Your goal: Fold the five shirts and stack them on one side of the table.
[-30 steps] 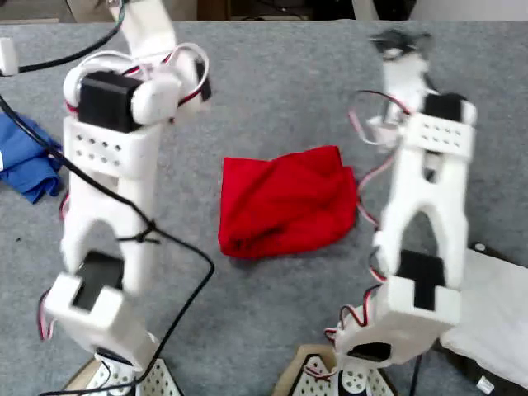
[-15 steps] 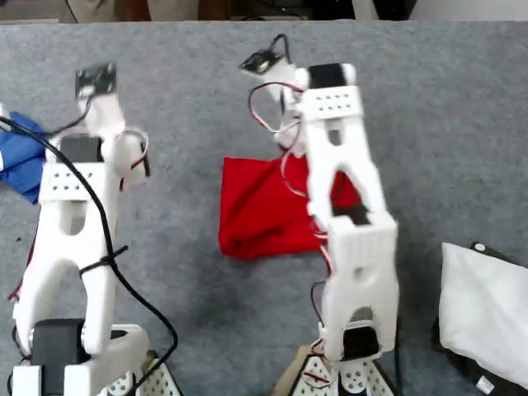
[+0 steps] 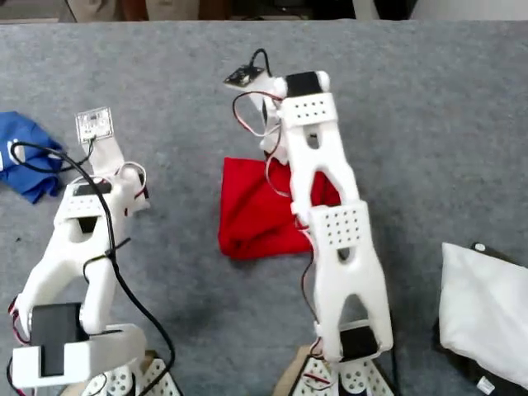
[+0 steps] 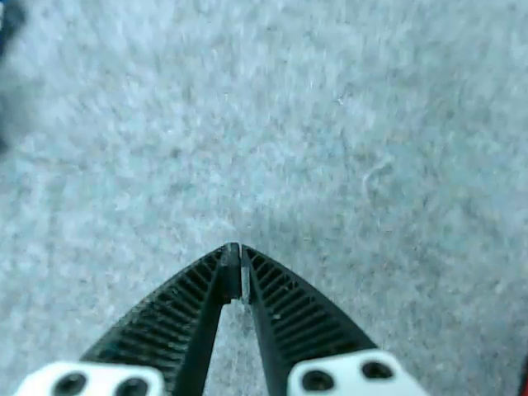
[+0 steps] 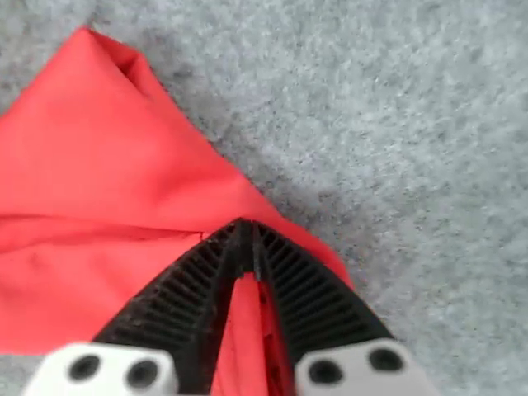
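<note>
Red shirt (image 3: 243, 210): lying crumpled.
My right gripper (image 5: 245, 231): hovering closed over it.
Left gripper (image 4: 233, 256): hanging closed over table (image 4: 371, 124).

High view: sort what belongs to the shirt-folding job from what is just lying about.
Job:
red shirt
blue shirt
white cloth, probably a shirt
black cloth under it, probably a shirt
left gripper, right gripper, both shut

Lying about:
grey table cover
</note>
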